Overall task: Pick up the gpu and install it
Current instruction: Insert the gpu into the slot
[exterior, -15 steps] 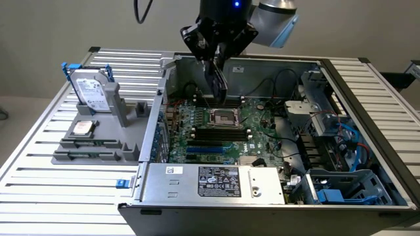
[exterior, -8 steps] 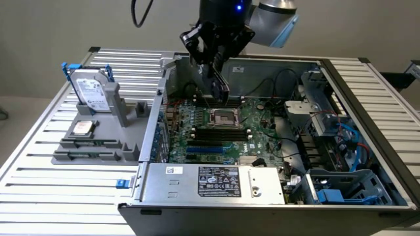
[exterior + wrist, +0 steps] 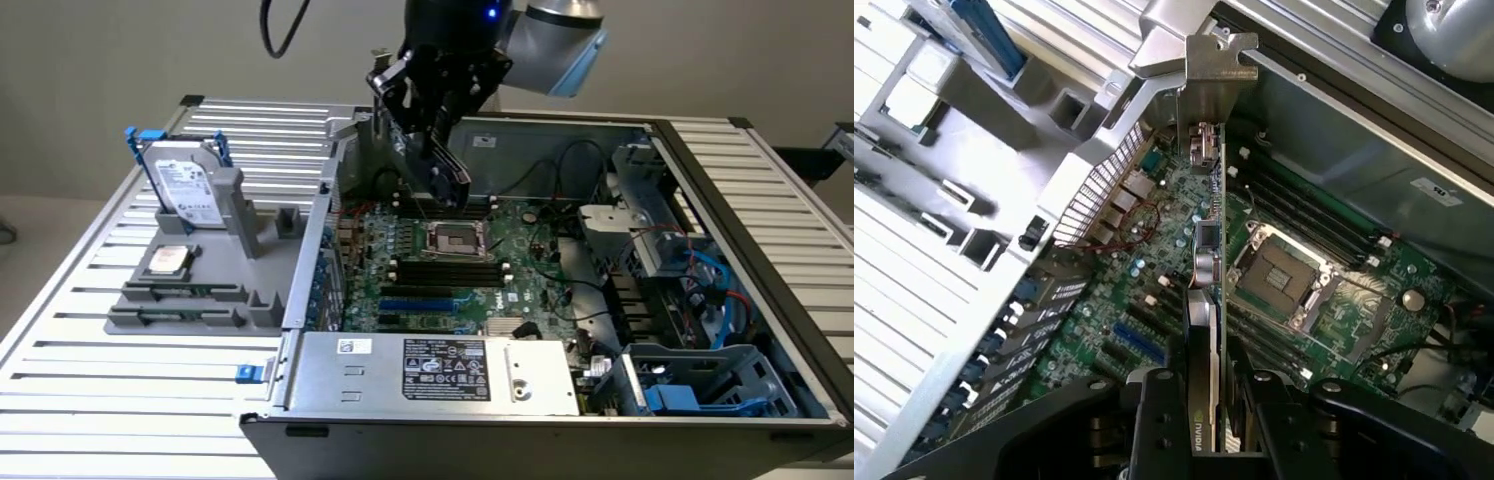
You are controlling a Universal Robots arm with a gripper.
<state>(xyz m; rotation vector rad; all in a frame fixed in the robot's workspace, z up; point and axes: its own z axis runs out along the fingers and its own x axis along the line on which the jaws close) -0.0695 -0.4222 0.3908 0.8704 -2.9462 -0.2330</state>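
Slatted aluminium worktop carries an open computer case lying on its side. A grey holder sits beside it, toward the worktop's edge on the exterior view's left. Your claw is closed on the gpu and grips it by one end. The card hangs tilted, edge down, in the air above the motherboard, over the area near the CPU socket. In the wrist view you can see the fingers pinching the card from both sides. Its silver bracket is at the far end, close to the case wall. The card is not seated in any slot. A hard drive with a blue handle stands upright in the holder, and a processor chip lies flat just beside it. A power supply sits along the case's near edge.
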